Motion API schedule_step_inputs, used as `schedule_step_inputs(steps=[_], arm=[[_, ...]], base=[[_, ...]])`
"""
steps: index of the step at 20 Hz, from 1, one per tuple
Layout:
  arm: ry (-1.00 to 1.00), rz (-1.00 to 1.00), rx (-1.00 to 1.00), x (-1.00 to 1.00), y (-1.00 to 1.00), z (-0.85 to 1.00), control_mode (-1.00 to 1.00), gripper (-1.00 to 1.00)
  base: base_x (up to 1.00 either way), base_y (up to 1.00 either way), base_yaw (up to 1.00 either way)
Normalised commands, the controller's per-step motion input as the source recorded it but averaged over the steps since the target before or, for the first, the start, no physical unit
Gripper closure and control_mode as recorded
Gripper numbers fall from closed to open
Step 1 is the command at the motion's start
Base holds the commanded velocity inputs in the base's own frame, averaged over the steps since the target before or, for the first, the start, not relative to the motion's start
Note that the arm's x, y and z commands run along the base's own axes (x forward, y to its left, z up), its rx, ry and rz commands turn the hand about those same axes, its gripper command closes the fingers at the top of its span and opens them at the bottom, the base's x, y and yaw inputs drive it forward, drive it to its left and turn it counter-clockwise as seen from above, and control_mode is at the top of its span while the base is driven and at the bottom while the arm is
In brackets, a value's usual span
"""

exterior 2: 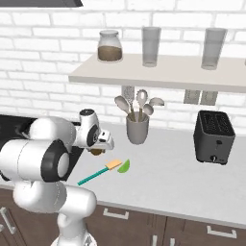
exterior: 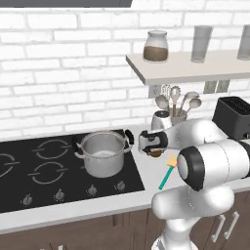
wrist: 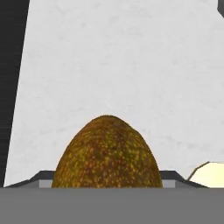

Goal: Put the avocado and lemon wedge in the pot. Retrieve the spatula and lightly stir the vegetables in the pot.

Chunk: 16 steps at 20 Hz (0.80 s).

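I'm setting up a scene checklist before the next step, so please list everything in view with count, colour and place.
pot: 1, shiny steel with black handles, on the stove's front right burner.
stove: 1, black, set in the counter's left part.
avocado: 1, brown-green speckled, between the gripper's fingers.
spatula: 1, teal handle with yellow-orange head, lying on the counter.
lemon wedge: 1, green, counter, at the spatula's head.
utensil cup: 1, grey, holding grey spoons and a whisk, by the wall.
toaster: 1, black, counter's right.
jar: 1, glass with brown filling, on the shelf.
glasses: 2, clear, on the shelf.
gripper: 1, white and dark, low around the avocado.
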Motion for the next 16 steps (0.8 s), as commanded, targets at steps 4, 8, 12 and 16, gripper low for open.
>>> schedule_step_inputs(steps=[4,8,12,16], arm=[[-0.16,0.00,0.00,-0.38,0.08,1.00,-1.00,1.00],[-0.03,-0.01,0.00,-0.33,0.04,1.00,-1.00,1.00],[0.00,0.00,0.00,-0.27,0.39,1.00,-1.00,1.00],[0.00,0.00,-0.03,-0.16,0.86,0.86,-1.00,1.00]], base=[[0.00,0.00,0.00],[0.00,0.00,0.00],[0.00,0.00,0.00],[0.00,0.00,0.00]])
